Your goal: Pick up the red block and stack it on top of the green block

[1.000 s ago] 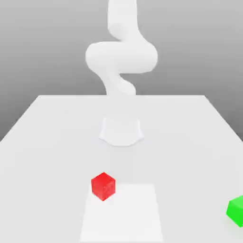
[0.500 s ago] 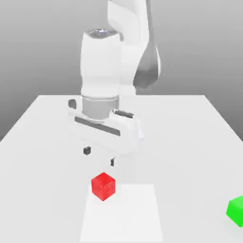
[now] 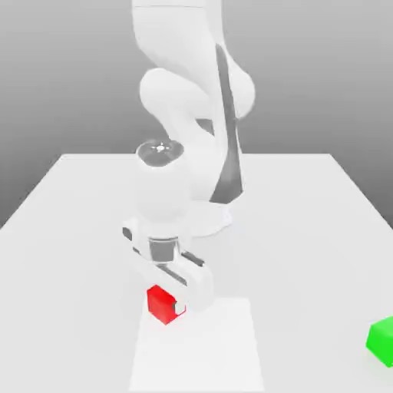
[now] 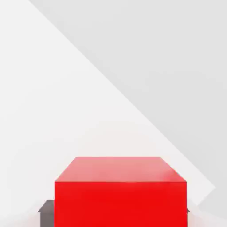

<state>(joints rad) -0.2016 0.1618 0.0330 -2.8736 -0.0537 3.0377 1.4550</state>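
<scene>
While the white two-finger gripper (image 3: 167, 305) points straight down at the table, its fingers are drawn in against the small glossy red cube (image 3: 160, 303), one on either side, so the block is clasped between them and sits low at the table surface; whether it has left the surface cannot be told. In the hand view the red cube (image 4: 120, 191) stands close before the camera, its top face and one side face lit, with a dark grey fingertip (image 4: 46, 206) pressed to one flank and a sliver of the other finger at the opposite flank. In the exterior view the broad white hand body covers the upper rear of the block, and one pale finger pad lies against its face toward the exterior view's right. Above the hand rises the thick white wrist, and behind it the folded white arm (image 3: 192, 92) with a grey shaded inner side. Below the block a slightly brighter rectangular patch (image 3: 199, 349) is marked on the flat matte white table (image 3: 69, 230). Well apart from the red block, at the edge on the exterior view's right, lies the small bright green cube (image 3: 381, 341), partly cut off. Beyond the table's far edge the backdrop is a plain grey gradient.
</scene>
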